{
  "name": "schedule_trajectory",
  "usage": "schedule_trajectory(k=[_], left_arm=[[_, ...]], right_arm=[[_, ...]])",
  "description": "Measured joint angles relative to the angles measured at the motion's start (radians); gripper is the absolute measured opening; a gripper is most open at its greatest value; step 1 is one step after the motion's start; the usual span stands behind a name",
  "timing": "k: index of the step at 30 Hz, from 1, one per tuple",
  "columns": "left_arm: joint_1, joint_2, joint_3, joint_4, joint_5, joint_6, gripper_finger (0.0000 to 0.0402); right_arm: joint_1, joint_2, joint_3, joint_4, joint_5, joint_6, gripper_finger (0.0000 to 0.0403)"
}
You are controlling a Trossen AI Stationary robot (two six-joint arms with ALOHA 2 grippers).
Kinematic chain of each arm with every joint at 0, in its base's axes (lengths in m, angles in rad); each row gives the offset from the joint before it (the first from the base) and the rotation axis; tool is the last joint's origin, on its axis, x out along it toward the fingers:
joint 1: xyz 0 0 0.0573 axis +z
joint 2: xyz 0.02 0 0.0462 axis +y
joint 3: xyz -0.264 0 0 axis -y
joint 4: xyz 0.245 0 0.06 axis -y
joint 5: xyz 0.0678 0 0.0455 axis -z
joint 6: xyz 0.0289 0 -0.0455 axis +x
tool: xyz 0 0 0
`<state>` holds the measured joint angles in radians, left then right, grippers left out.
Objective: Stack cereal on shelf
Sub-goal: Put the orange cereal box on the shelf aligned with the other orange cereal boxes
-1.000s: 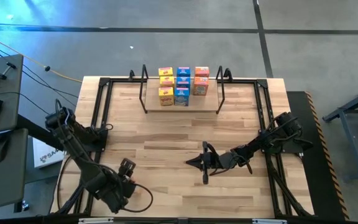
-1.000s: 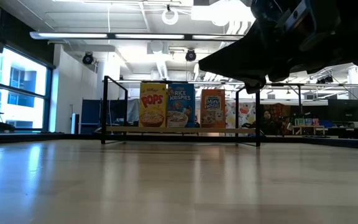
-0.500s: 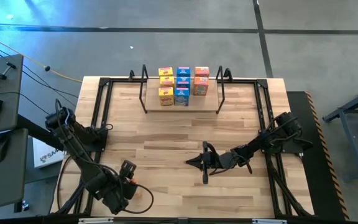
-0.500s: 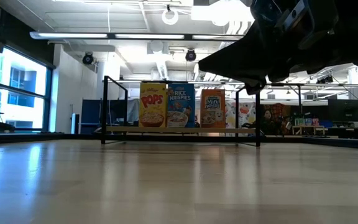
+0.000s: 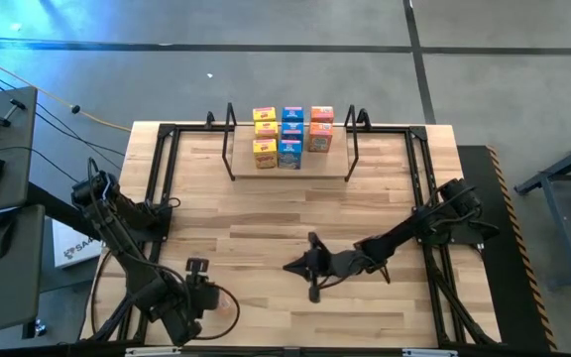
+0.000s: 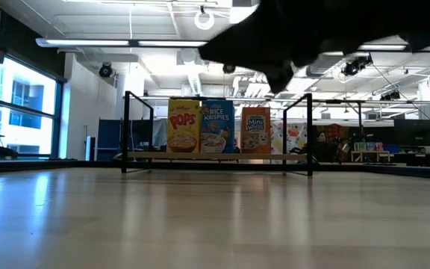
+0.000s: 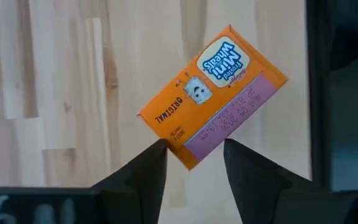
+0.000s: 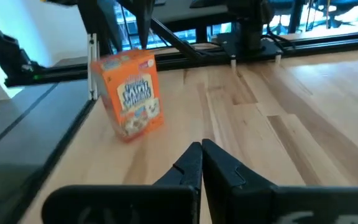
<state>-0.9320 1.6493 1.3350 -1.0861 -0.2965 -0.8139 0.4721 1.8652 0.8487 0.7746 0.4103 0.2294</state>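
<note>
Right arm (image 5: 310, 266) shifted left, fingers shut

Orange cereal box (image 7: 213, 96), lilac side panel

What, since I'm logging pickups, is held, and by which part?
Nothing; the left gripper is part open above the orange box; the right gripper is shut, empty.
</note>
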Motion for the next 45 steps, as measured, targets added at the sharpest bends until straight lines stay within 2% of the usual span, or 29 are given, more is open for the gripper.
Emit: schedule_trajectory(k=[3, 5, 10, 14, 18, 22, 28, 31, 36, 45], left_arm=[[-0.009, 0.0, 0.0, 0.038, -0.01, -0.047, 0.0147], [-0.015, 0.0, 0.0, 0.053, -0.033, -0.085, 0.0146], [-0.03, 0.0, 0.0, 0.054, -0.087, -0.183, 0.0146], [-0.05, 0.0, 0.0, 0.057, -0.124, -0.222, 0.0146], [-0.085, 0.0, 0.0, 0.045, -0.183, -0.222, 0.0142], [-0.129, -0.009, -0.001, 0.02, -0.233, -0.249, 0.0124], [-0.183, -0.046, -0.001, -0.04, -0.318, -0.336, 0.0083], [-0.2, -0.074, -0.034, -0.038, -0.347, -0.395, 0.0065], [-0.218, -0.114, -0.108, -0.031, -0.396, -0.499, 0.0048], [-0.223, -0.145, -0.197, -0.015, -0.47, -0.592, 0.0044]], right_arm=[[0.008, 0.0, 0.083, -0.114, 0.001, 0.03, 0.0022], [0.021, 0.004, 0.147, -0.196, 0.002, 0.036, 0.0049], [0.067, 0.098, 0.326, -0.264, 0.01, 0.022, 0.0156], [0.1, 0.228, 0.495, -0.266, 0.113, 0.012, 0.0253], [0.121, 0.369, 0.68, -0.279, 0.216, -0.001, 0.0309], [0.138, 0.5, 0.871, -0.304, 0.296, -0.034, 0.0322], [0.148, 0.658, 1.148, -0.493, 0.424, -0.005, 0.0323], [0.148, 0.721, 1.245, -0.544, 0.447, 0.032, 0.0323], [0.136, 0.787, 1.329, -0.554, 0.447, 0.08, 0.0323], [0.101, 0.8, 1.331, -0.579, 0.422, 0.191, 0.0323]])
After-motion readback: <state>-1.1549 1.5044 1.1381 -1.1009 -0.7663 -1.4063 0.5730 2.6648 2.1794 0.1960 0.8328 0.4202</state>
